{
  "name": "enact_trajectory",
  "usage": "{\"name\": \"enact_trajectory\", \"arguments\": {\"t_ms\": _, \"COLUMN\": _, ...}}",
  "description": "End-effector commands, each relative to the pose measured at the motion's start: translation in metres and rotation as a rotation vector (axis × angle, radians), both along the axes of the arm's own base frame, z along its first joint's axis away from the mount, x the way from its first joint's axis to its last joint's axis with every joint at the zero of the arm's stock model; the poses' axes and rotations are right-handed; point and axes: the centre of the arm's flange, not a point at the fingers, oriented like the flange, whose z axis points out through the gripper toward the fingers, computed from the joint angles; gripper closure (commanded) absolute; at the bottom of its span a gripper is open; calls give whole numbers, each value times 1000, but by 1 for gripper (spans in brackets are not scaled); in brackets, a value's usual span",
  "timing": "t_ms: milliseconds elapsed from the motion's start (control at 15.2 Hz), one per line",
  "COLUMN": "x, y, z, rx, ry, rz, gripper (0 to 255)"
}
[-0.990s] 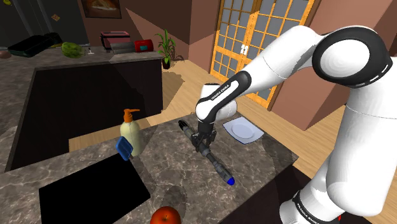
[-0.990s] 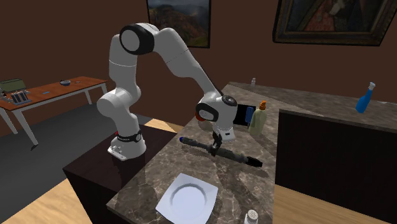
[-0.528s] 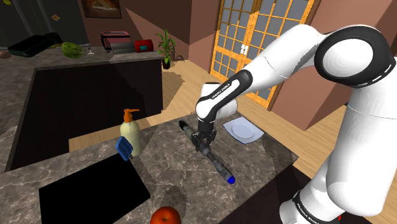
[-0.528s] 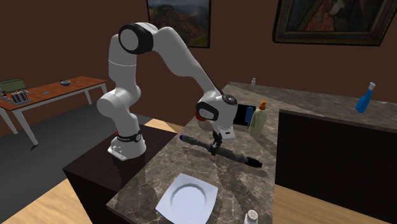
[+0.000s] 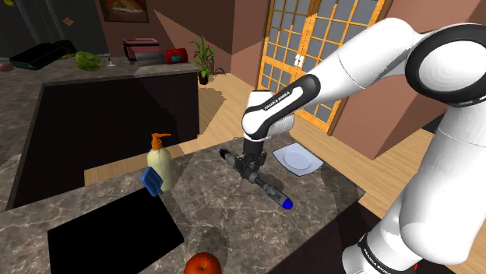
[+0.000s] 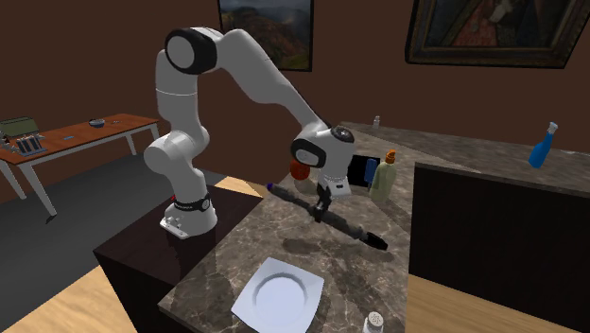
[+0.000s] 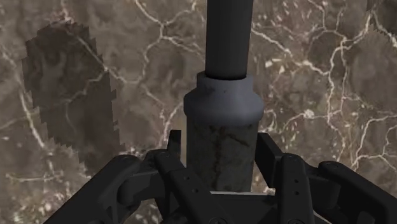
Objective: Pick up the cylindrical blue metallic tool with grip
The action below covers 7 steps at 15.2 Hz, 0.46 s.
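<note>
Pincer clenched on the blue-tipped tool mid-shaft, tilted with one end on counter

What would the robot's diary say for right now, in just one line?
gripper: shut on blue-tipped cylindrical tool | tool: tilted, black end still on marble counter | shadow: on counter beneath tool

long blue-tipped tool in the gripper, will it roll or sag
Likely rolls if set down: the tool is a round cylinder, the counter flat. Probably stiff: clasped at one spot by the gripper, both ends jut straight.
</note>
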Motion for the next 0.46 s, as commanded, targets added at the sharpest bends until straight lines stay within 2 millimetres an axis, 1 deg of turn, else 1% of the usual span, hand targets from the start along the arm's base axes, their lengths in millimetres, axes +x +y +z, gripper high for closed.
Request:
{"name": "enact_trajectory", "arguments": {"t_ms": 0, "x": 0, "y": 1, "z": 11, "rx": 0, "ry": 0, "rz": 0, "gripper": 255}}
{"name": "enact_trajectory", "arguments": {"t_ms": 264, "x": 0, "y": 1, "z": 32, "rx": 0, "ry": 0, "rz": 0, "gripper": 255}}
{"name": "enact_trajectory", "arguments": {"t_ms": 396, "x": 0, "y": 1, "z": 33, "rx": 0, "ry": 0, "rz": 0, "gripper": 255}}
